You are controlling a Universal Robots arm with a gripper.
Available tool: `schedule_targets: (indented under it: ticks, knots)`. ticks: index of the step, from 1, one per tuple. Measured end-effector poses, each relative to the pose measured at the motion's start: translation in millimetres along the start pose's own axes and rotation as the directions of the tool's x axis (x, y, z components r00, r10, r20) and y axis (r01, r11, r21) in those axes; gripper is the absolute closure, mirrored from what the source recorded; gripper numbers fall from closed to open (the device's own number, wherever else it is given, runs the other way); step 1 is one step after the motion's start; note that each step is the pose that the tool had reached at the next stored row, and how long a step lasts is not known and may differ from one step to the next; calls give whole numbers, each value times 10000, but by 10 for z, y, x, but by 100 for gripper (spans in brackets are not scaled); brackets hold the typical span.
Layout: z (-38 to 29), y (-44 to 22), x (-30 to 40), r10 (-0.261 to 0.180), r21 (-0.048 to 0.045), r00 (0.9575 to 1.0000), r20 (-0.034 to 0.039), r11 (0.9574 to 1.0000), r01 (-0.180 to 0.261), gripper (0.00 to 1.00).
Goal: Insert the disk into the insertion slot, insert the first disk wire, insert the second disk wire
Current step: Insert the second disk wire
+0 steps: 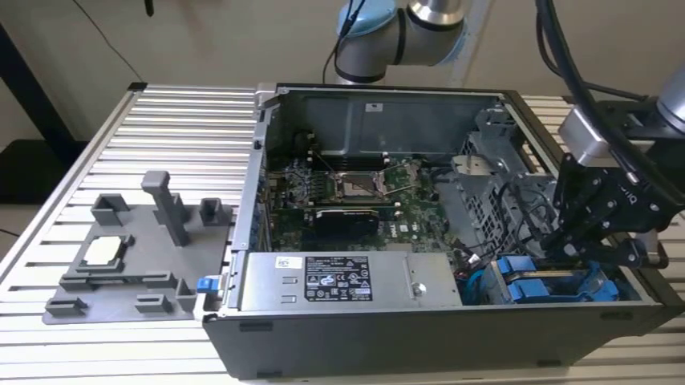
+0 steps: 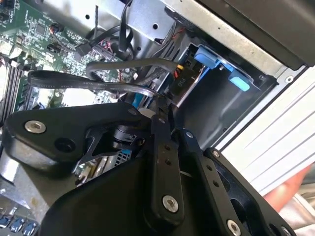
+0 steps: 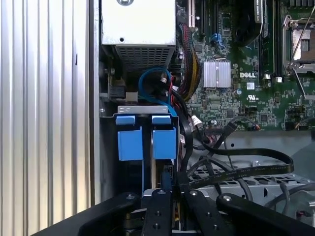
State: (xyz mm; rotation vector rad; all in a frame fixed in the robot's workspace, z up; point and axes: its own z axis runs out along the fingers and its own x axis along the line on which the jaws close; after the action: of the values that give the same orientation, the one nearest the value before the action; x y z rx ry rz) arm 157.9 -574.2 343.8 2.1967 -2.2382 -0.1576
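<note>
Here, in the first wrist view, the gripper (image 3: 166, 194) sits low in the case by the drive bay, jaws drawn nearly together on a dark connector (probably a disk wire). Just beyond, the disk (image 3: 146, 140) already stands in its slot, blue caddy tabs facing out for access. Loose black cables (image 3: 236, 169) drape aside; the motherboard (image 3: 246, 73) lies farther back.

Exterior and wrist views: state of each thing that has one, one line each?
computer case: side panel off, interior exposed.
disk: blue caddy seated in the drive bay by the power supply.
gripper: fingers together, tips down at the cables next to the drive bay.
processor socket: uncovered.
grey fixture tray: on the table beside the case.
</note>
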Motion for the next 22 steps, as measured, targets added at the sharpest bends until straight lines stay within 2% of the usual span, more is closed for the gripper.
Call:
schedule_targets:
  ticks: [22]
  knots:
    - [63, -18, 4, 0, 9, 10000, -3, 10000, 0, 84]
